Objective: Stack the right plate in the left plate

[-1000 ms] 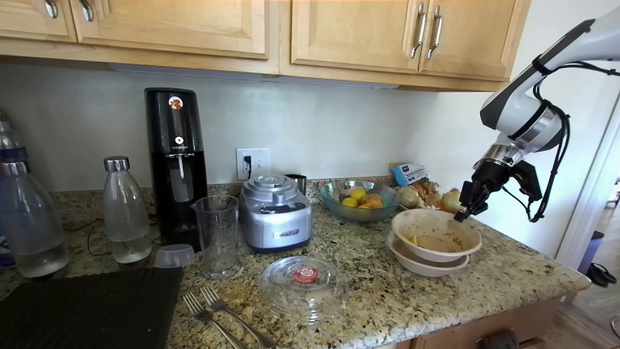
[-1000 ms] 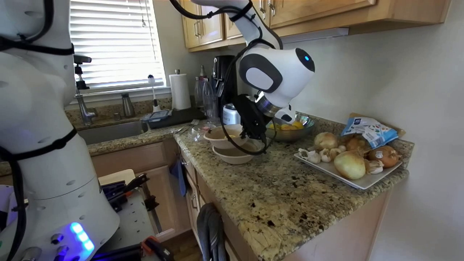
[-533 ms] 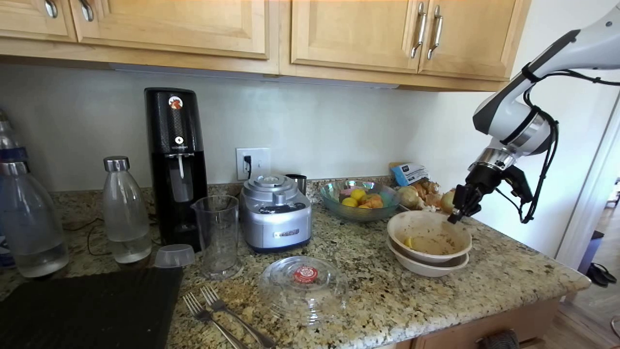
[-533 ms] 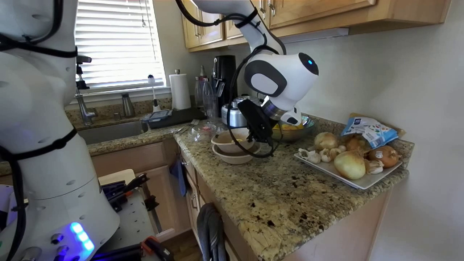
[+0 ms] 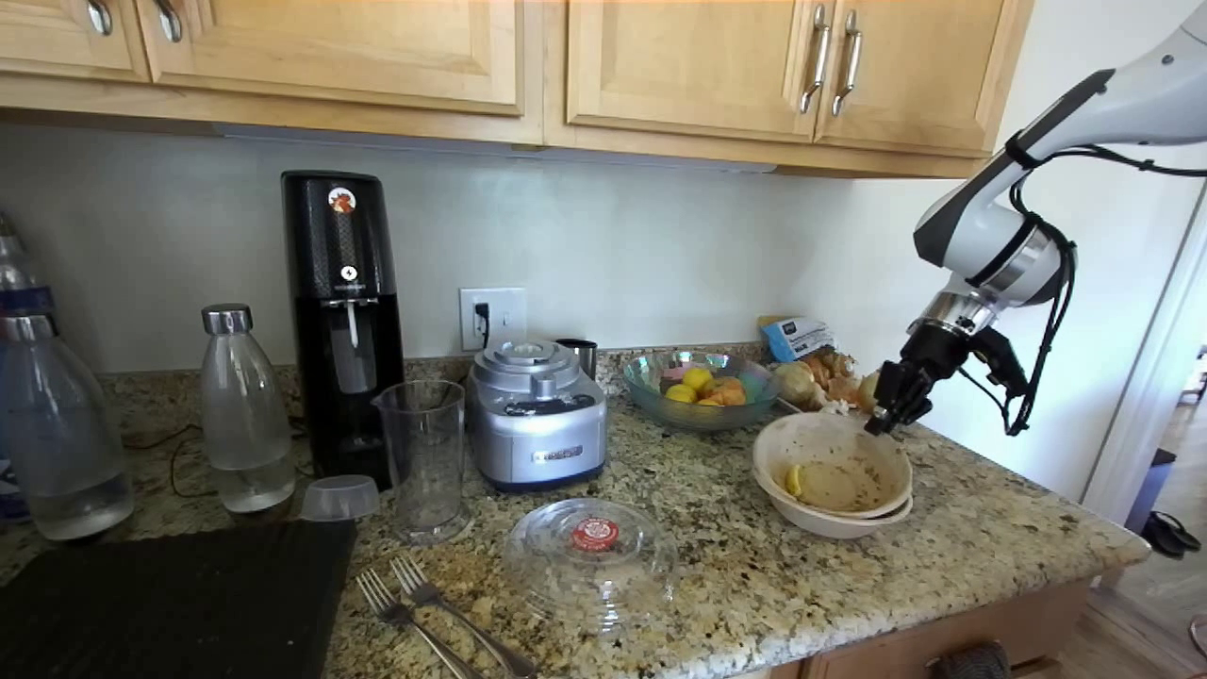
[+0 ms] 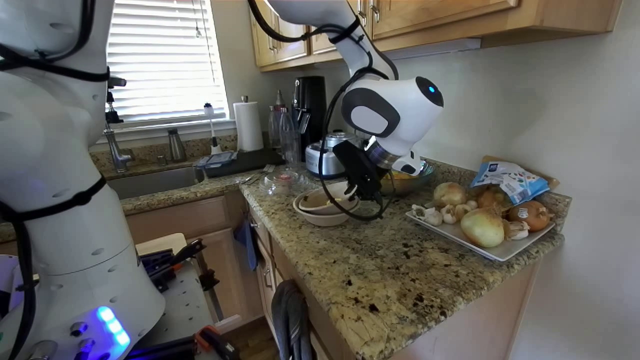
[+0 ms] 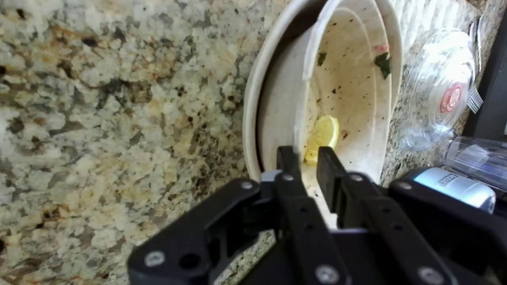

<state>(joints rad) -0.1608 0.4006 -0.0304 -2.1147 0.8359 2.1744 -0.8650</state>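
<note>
In an exterior view the arm (image 5: 985, 245) reaches in from the upper right edge, bends at the wrist and slants down toward the left, its gripper (image 5: 878, 426) at the rim of the tan plate (image 5: 849, 471). A dark wrist housing (image 6: 356, 167) hides much of the gripper in an exterior view. In the wrist view the fingers (image 7: 332, 172) straddle the rim — one outside the plate, one over its inside — with a narrow gap between them; how firmly, if at all, they press on the plate's edge cannot be told.

The tan plate sits inside the cream plate (image 7: 250, 126), which rests on the speckled tabletop (image 5: 1000, 538). In both exterior views it leans, the edge at the gripper raised and the opposite side sunk into the cream plate. The wrist view shows a dark gap between the tan plate's outer wall and the cream rim on one side, while on the other the two lie close together.

The tan plate is round, shallow and bowl-like, with a pale rim and a soiled inside flecked with dark spots. A yellow lemon wedge (image 7: 324, 132) lies in it near the fingers, and dark green leaf scraps (image 7: 383, 64) and a small pinkish bit (image 7: 381, 48) lie on the wall farther from them. Near the stacked plates, on the same tabletop, stands a wide glass fruit bowl (image 5: 735, 415).
</note>
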